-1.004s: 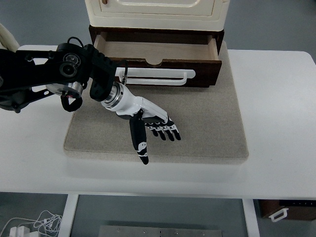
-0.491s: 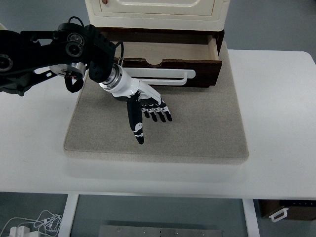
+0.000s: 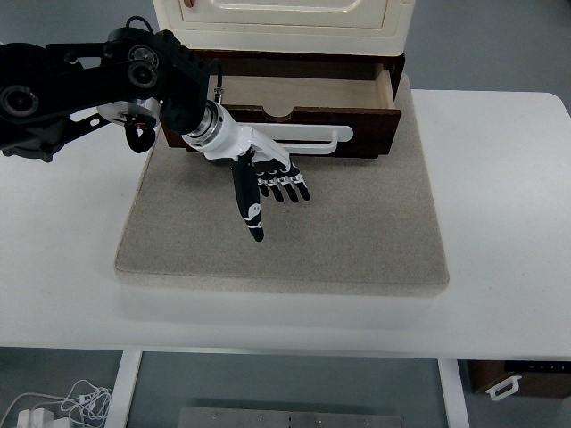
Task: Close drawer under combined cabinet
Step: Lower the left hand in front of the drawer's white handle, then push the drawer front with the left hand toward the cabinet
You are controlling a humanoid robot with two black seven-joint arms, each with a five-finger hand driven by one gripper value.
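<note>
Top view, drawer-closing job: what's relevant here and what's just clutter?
Relevant:
- open dark brown wooden drawer with white bar handle
- cream cabinet above it
- left hand, fingers open

Clutter:
- beige mat
- white table
- white cables on floor

White table (image 3: 500, 223) spans the frame, carrying a beige mat (image 3: 357, 241) at centre. Grey floor (image 3: 491, 45) shows at the upper corners and along the bottom edge. White cables (image 3: 53, 406) lie lower left (possibly a charger). Lighting even, no hard shadows.
</note>
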